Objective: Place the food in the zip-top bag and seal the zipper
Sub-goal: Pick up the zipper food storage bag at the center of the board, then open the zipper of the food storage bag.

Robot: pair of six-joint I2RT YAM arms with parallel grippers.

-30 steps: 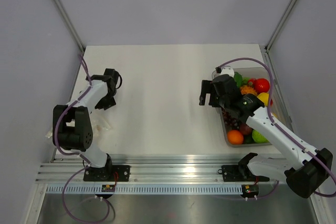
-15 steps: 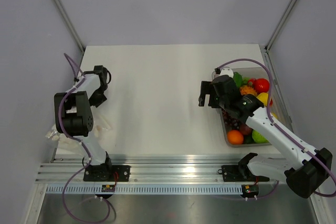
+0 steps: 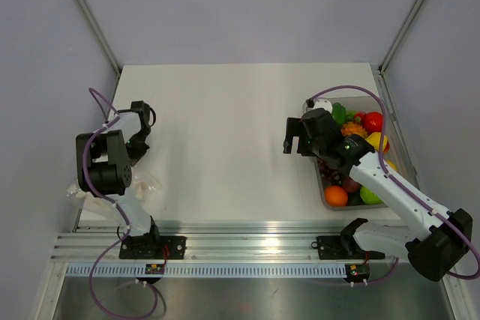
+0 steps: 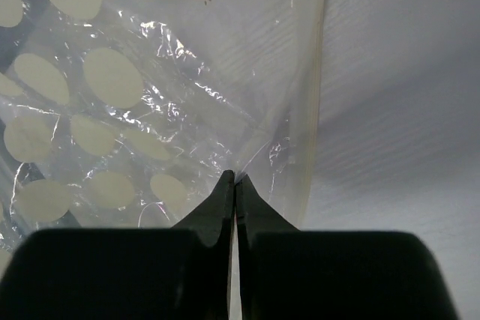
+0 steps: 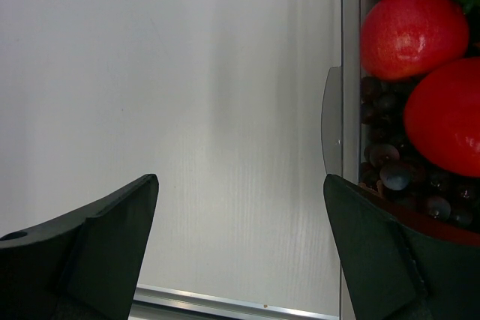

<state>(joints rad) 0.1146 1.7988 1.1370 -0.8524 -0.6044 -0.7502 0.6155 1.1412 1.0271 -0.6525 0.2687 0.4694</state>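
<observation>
The zip-top bag, clear with white dots, lies crumpled at the table's left edge. My left gripper is shut, its tips pinching the bag's plastic near a thicker clear strip along one edge; I cannot tell if that strip is the zipper. From above, that gripper is partly hidden by its own arm. The food sits in a tray at the right: red round pieces and a dark grape bunch. My right gripper hangs open over bare table just left of the tray.
The rigid clear tray stands at the right edge and also holds an orange piece, a green one and a yellow one. An aluminium rail runs along the near edge.
My left arm dropped toward the bag, and its gripper went from open to shut on the plastic. The right arm stayed put.
</observation>
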